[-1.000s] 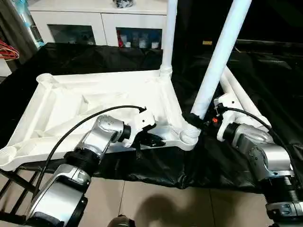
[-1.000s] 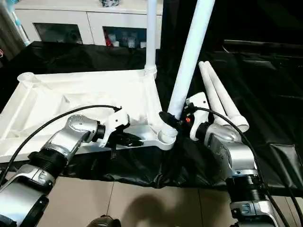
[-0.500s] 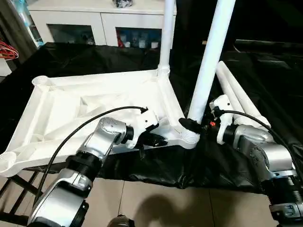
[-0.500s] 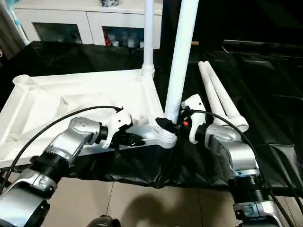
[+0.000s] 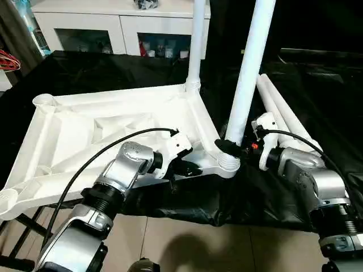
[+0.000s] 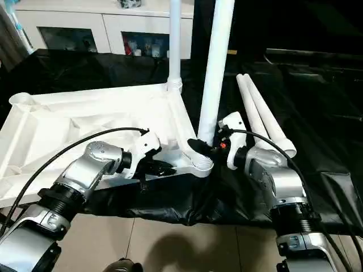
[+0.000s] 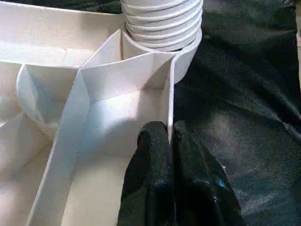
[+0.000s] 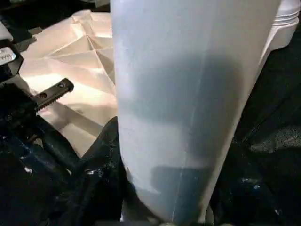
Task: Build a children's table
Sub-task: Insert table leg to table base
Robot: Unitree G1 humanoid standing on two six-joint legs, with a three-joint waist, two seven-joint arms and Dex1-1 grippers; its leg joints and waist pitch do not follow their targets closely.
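1. Head camera, left eye: my right gripper [image 5: 228, 148] is clamped around the foot of a long white tapered plastic tube leg [image 5: 248, 72], just above the rounded corner socket [image 5: 228, 165] of the small white plastic table top [image 5: 102, 127]. The top lies upside down, with its ribbed underside up, on the black-sheeted table [image 5: 102, 68]. From my right gripper the leg's long axis goes almost straight up, with a small lean, and the socket is directly below the fingers. I judge that the coming move depends on this: the leg must be in line with the socket to go down fully.

2. Head camera, right eye: my left gripper [image 6: 163, 168] is pinched tight on the thin near edge of the table top, just beside the same socket, so it holds the top steady. A second white tube leg [image 6: 174, 42] already stands in the far corner socket, beyond my right gripper. Two spare white tube legs [image 6: 262, 116] lie flat on the black sheet on the outer side of my right gripper, near it. My right arm is the nearer one to them.

3. Left wrist camera: my black fingers [image 7: 153, 165] are closed together over a thin white wall of the top. Ahead of the fingertips is the ringed base of the leg [image 7: 162, 21], sitting in the socket.

4. Right wrist camera: the white leg stands between my right fingers [image 8: 101, 155], which press on its two sides. Whether it is seated to the end, I cannot tell.
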